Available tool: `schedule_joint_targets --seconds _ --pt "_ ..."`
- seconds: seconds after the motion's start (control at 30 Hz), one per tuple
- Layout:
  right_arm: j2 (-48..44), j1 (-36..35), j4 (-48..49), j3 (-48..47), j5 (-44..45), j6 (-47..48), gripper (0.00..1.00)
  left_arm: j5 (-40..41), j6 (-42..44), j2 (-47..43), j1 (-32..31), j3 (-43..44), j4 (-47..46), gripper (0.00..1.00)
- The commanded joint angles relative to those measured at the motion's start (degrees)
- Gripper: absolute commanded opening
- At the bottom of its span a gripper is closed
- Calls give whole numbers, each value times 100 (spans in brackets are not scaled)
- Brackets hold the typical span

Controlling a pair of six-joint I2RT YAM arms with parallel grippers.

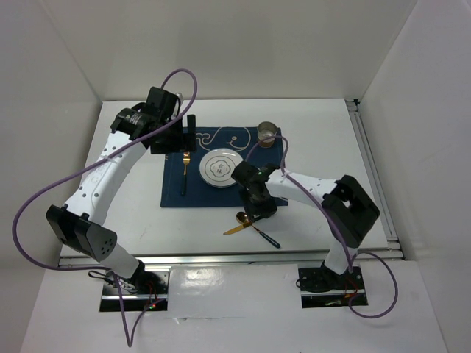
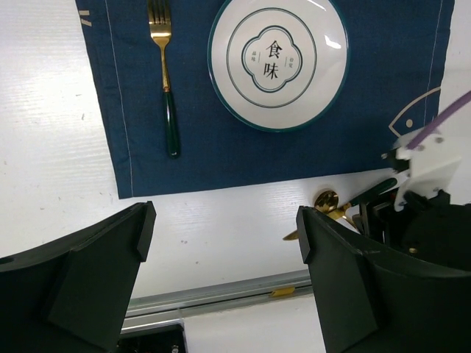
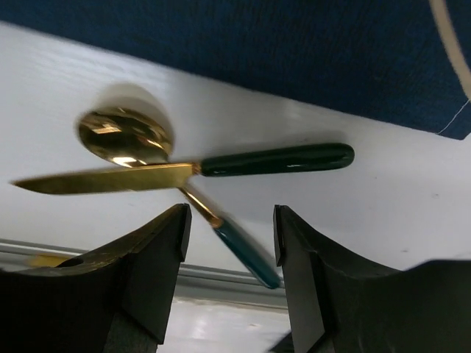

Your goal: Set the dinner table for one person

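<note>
The white dinner table (image 1: pixel 324 140) carries a navy whale placemat (image 1: pixel 173 193) with a white plate (image 1: pixel 219 169) in its middle and a gold fork with a dark green handle (image 1: pixel 184 175) to the plate's left. A metal cup (image 1: pixel 267 132) stands at the mat's far right corner. A gold spoon (image 1: pixel 242 217) and a gold knife (image 1: pixel 237 229) lie crossed on the bare table in front of the mat. My right gripper (image 3: pixel 229 228) is open and low over them, with the spoon's teal handle (image 3: pixel 246 254) between its fingers. My left gripper (image 2: pixel 224 235) is open and empty, high above the mat's far left.
In the left wrist view the fork (image 2: pixel 165 73) and plate (image 2: pixel 278 62) lie on the placemat (image 2: pixel 147 147), and the right arm (image 2: pixel 430 198) stands by the spoon's bowl (image 2: pixel 326 200). A metal rail (image 1: pixel 221 257) runs along the near table edge, close in front of the cutlery.
</note>
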State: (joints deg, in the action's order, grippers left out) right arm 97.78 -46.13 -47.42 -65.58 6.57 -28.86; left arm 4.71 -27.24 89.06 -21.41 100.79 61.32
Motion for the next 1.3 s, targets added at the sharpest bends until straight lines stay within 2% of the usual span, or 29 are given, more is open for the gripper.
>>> schedule_joint_targets --seconds 0.0,0.1,0.23,0.5,0.63,0.7,0.93,1.27 --pt "32 -116 -628 -157 232 838 60 -40 9 -169 32 -42 -94 97" --pt "-416 -168 -216 194 -269 953 62 -40 9 -222 32 -95 -94 97" --pt "-655 -168 -13 353 -498 1074 62 -40 9 -170 32 -95 -94 97" --pt "-294 -168 -215 151 -1219 1646 61 -40 9 -169 32 -42 -94 97" --pt "-294 -168 -31 151 -1219 1717 59 -40 9 -117 32 63 -94 97" --pt "-146 -168 30 81 -1507 1770 57 -40 61 -117 32 63 -94 97" --pt "207 -221 364 -51 -1342 1893 57 -40 61 -117 32 116 -94 97" --pt "857 -502 655 -561 -1755 2042 53 74 61 -117 32 63 -41 97"
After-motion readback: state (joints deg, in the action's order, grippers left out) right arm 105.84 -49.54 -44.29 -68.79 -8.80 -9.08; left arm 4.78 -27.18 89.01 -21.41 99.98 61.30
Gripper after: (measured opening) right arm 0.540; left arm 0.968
